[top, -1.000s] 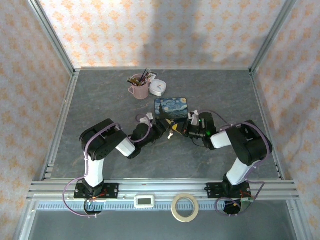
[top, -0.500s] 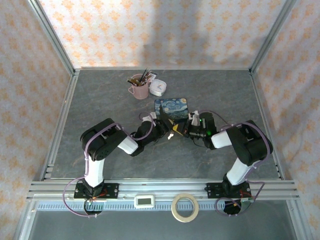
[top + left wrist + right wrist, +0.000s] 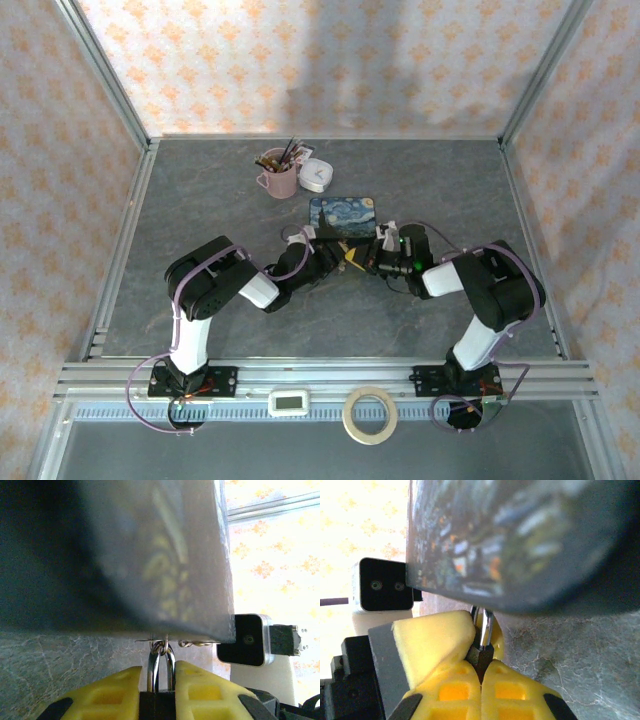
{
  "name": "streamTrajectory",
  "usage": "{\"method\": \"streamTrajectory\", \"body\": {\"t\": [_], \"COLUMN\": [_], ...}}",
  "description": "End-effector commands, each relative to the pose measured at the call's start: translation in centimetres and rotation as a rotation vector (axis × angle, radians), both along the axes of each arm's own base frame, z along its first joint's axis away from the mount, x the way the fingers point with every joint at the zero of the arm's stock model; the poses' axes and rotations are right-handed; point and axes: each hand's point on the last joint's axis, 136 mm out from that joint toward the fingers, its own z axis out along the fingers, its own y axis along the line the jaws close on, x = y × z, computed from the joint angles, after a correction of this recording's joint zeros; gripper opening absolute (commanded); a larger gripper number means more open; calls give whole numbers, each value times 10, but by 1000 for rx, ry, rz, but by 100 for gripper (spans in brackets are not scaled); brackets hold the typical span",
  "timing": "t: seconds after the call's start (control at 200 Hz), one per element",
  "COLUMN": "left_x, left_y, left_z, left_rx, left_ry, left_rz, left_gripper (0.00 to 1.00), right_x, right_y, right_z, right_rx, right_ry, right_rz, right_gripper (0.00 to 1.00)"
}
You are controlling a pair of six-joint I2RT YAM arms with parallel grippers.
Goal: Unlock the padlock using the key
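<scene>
Securing step: left gripper clamps the padlock mid-table beside the tin, right gripper pinched shut; next, seating the key needs fine alignment

A grey stone-patterned bench carries a pink mug full of brushes near its far edge, with a small white round case just beside it. Nearer lies a flat blue-and-yellow Starry Night tin. On the front rail sit a white timer and a tape roll. Orange-patterned walls surround the bench.
</scene>
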Motion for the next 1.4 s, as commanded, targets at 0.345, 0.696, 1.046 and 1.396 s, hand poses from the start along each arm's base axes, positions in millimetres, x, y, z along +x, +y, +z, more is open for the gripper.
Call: {"method": "streamTrajectory", "body": {"t": [0.345, 0.696, 1.046, 1.396], "left_x": [0, 2, 3, 3], "left_y": [-6, -15, -15, -19], "left_z": [22, 37, 43, 43], "left_rx": [-68, -187, -221, -231], "left_ry": [-59, -74, -81, -77], "left_rz": [0, 99, 150, 146], "left_gripper": [0, 0, 0, 0], "right_x": [13, -27, -28, -25], "right_y": [-3, -19, -20, -1], "right_z": [29, 28, 37, 38], "right_rx": [26, 77, 161, 241], "right_ry": [-58, 26, 46, 77], "right_rz": [-42, -298, -393, -368], "right_gripper": [29, 40, 33, 29]}}
